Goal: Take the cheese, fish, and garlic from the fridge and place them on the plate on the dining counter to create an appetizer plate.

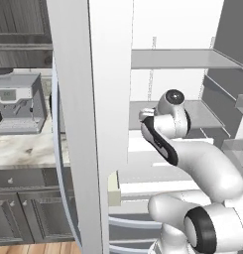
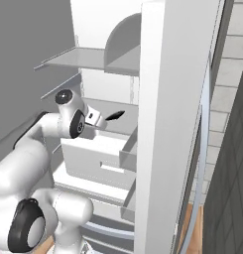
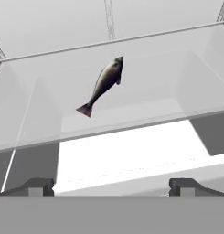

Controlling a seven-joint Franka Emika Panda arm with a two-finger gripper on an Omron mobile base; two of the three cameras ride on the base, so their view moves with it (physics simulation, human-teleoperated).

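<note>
On the grey shelf inside the fridge [image 2: 93,57], at about the height of the robot's hand, lies the fish [image 3: 103,85], a slim dark body with its tail fin pointing toward the near left of the hand view and its head toward the far right; in the right base view it shows as a small dark sliver [image 2: 115,115] just past the gripper [image 2: 94,118]. The gripper [image 3: 112,186] has its jaws spread wide with nothing between them, and the fish is well apart from the fingertips. I judge the fish light, narrow and probably slick, with a rounded body that could roll or squirt out of a pinch; the thick middle, just behind the head, looks the safest place to close on, with the fingers set across the body, not along it, since the tail tapers too thin to hold. Around the fish the shelf is bare as far as the hand view shows. Below it, white drawers [image 2: 100,156] sit shut, contents hidden. Door bins [image 2: 129,154] on the right door show no contents from here.
</note>
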